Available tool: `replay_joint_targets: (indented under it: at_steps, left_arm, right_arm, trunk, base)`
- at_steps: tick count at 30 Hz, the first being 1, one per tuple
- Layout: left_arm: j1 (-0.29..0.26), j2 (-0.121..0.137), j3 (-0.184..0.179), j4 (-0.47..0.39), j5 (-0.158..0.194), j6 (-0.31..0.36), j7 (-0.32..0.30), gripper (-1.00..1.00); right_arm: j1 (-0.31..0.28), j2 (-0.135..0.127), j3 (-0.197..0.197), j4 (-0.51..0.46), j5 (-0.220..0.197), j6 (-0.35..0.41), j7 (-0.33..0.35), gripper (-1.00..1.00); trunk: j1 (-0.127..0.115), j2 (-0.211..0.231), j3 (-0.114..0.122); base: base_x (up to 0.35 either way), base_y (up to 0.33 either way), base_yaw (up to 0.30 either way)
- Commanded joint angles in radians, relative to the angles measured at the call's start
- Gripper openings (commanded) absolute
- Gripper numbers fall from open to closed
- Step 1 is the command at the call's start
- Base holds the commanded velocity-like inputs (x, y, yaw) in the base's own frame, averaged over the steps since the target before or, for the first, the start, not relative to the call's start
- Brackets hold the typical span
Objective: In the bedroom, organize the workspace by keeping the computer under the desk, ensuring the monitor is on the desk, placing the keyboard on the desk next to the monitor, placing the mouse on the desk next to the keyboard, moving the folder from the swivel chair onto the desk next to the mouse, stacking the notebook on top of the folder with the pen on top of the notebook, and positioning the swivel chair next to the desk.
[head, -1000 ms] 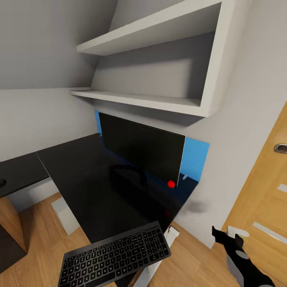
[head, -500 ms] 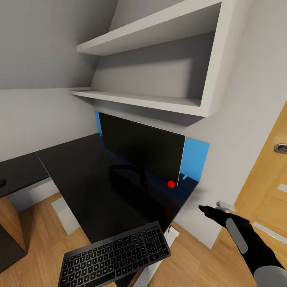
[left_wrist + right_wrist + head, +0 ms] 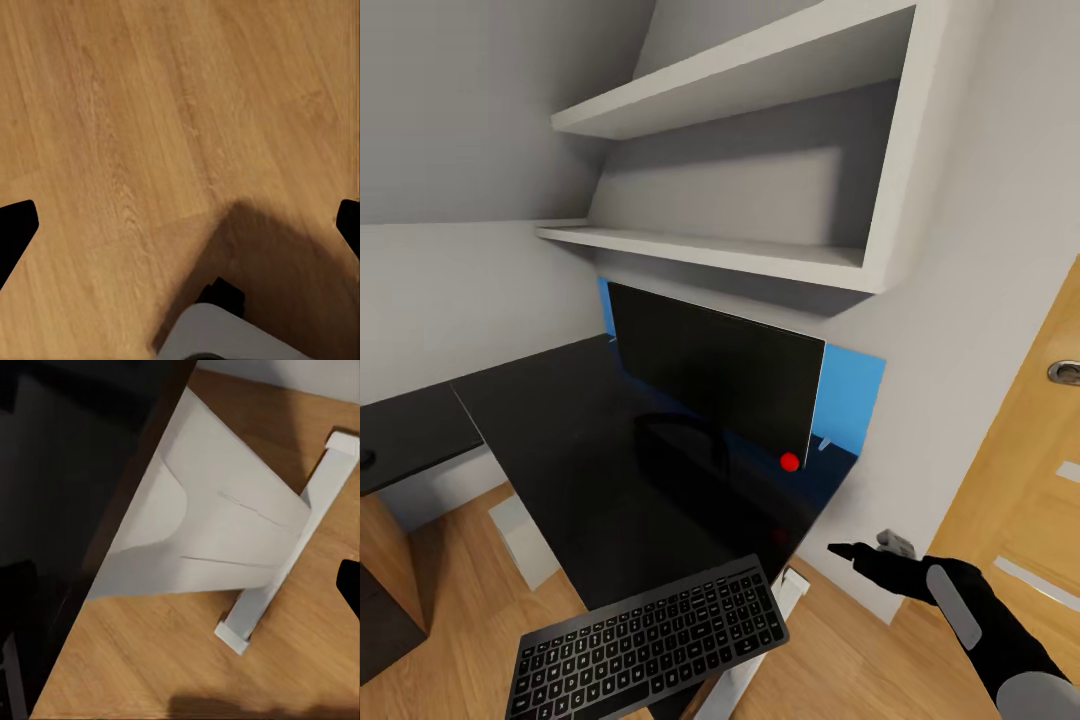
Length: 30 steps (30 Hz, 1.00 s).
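Your right gripper (image 3: 865,553) reaches in from 4 o'clock of the head view, pointing toward the desk's right edge. You cannot tell from here whether its jaws are spread or pressed together; the right wrist view catches only one dark fingertip (image 3: 350,585) at the frame edge. A small pale grey object sits on or just behind the top of that gripper, too small to name.

Left gripper: two dark fingertips (image 3: 15,229) at opposite edges of the left wrist view, so its jaws stand spread wide with nothing between them, above bare wood floor (image 3: 150,112).

Outward: the right wrist view looks down on the desk's white leg (image 3: 217,532) and its foot bar on the floor, beside the dark desk edge.

The desk (image 3: 600,470) carries the monitor (image 3: 715,375) at centre, upright against the blue panel (image 3: 855,400). The keyboard (image 3: 645,640) lies at 6 o'clock, overhanging the desk's near end.

Judgement: the monitor is placed and the keyboard is roughly placed but precarious. The step in hand looks like bringing the right arm in over the desk. Next, you need the mouse set beside the keyboard, and the keyboard fully supported.

No brand or writing is legible except the letters on the keyboard's keys. The only other mark is a red dot (image 3: 790,461) at the monitor's lower corner.
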Motion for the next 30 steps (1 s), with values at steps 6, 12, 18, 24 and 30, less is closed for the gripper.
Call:
replay_joint_targets:
  at_steps: [6,12,18,24,30]
  left_arm:
    - [-0.001,-0.013,-0.010,0.000,0.011,-0.012,0.006,1.00]
    - [-0.001,-0.019,-0.010,0.003,0.011,-0.014,0.006,1.00]
    - [-0.001,-0.020,-0.011,0.019,0.010,-0.015,0.006,1.00]
    - [-0.001,-0.020,-0.012,0.023,0.009,-0.015,0.006,1.00]
    - [-0.001,-0.020,-0.017,0.049,0.009,-0.015,0.006,1.00]
  right_arm:
    - [-0.001,0.000,-0.002,0.011,0.002,0.011,0.117,1.00]
    - [0.000,-0.008,-0.003,0.014,0.020,0.011,0.248,1.00]
    - [0.001,0.003,-0.005,0.014,0.029,0.012,0.270,1.00]
    - [0.001,0.026,-0.005,0.014,0.033,0.011,0.269,1.00]
    - [0.001,0.032,-0.006,0.014,0.035,0.010,0.270,1.00]
  trunk:
    - [0.000,-0.001,-0.001]
    - [0.000,-0.001,-0.001]
    - [0.000,-0.001,-0.001]
    - [0.000,-0.001,-0.001]
    - [0.000,-0.001,-0.001]
  base:
    - [0.000,0.000,0.000]
    - [0.000,0.000,0.000]
    - [0.000,0.000,0.000]
    - [0.000,0.000,0.027]
    - [-0.134,-0.086,0.132]
